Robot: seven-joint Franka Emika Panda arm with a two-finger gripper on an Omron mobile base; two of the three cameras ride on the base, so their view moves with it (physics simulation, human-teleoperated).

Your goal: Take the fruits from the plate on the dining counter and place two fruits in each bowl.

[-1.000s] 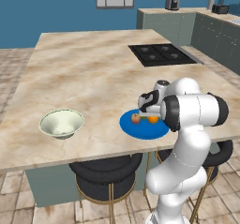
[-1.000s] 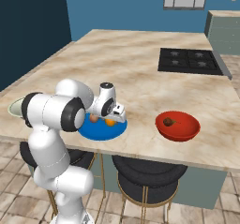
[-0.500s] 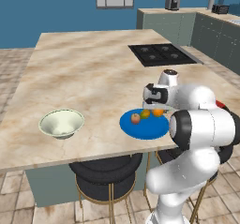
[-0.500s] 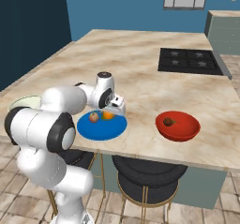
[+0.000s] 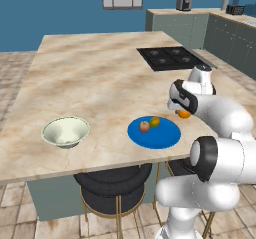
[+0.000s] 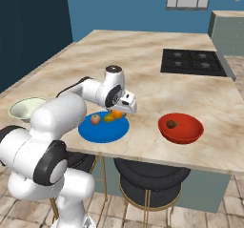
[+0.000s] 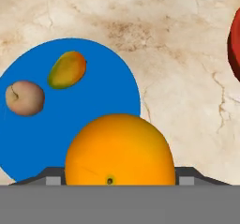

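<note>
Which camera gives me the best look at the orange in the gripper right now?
The hand view: the orange sits large and unobstructed between the fingers. In the right base view it peeks out beneath the gripper over the plate's edge. In the left base view a good part of it shows.

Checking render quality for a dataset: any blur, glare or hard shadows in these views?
Left base view: sharp, even light, faint shadow under the plate. Right base view: soft sheen on the red bowl, no glare. Hand view: the orange looms large and slightly soft.
</note>
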